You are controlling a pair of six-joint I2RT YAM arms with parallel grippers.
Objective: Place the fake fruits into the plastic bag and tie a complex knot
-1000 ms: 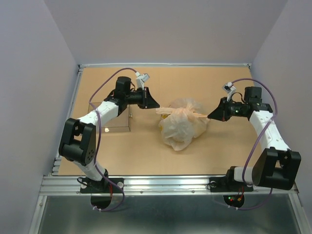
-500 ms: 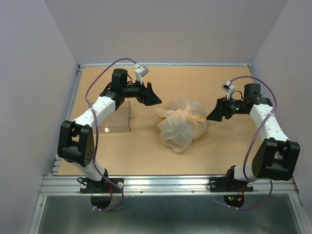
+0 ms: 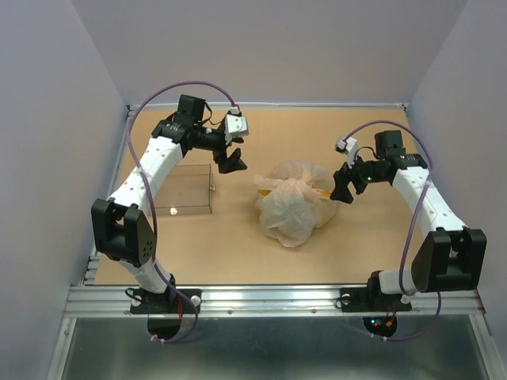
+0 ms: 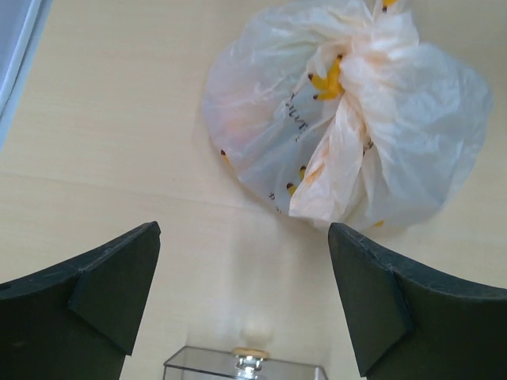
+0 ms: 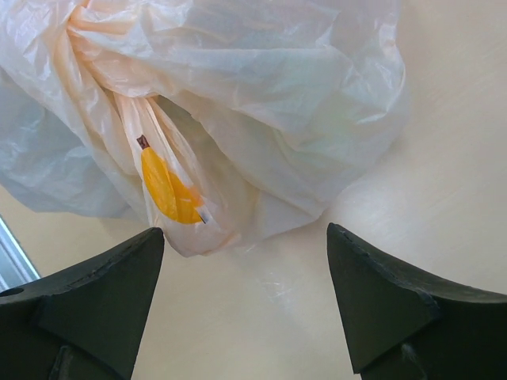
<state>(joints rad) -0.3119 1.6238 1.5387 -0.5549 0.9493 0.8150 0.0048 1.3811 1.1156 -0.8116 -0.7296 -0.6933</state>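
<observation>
The plastic bag lies bunched in the middle of the table, whitish-peach with yellow banana prints, its top twisted into a knot. No fake fruits show; the crinkled bag hides whatever is in it. My left gripper hangs open to the bag's upper left, well apart from it, nothing between its fingers. On the bag's right, my right gripper is open too, just off a loose tail of the bag without touching it.
A clear rigid rectangular tray stands left of the bag, under the left arm; its small latch shows in the left wrist view. Purple walls close in the table on three sides, and a metal rail runs along the near edge.
Both grippers let go of the bag's tails and opened; only the left drew back from it. The left arm rose and swung toward the back; the right gripper stayed about where it was.
</observation>
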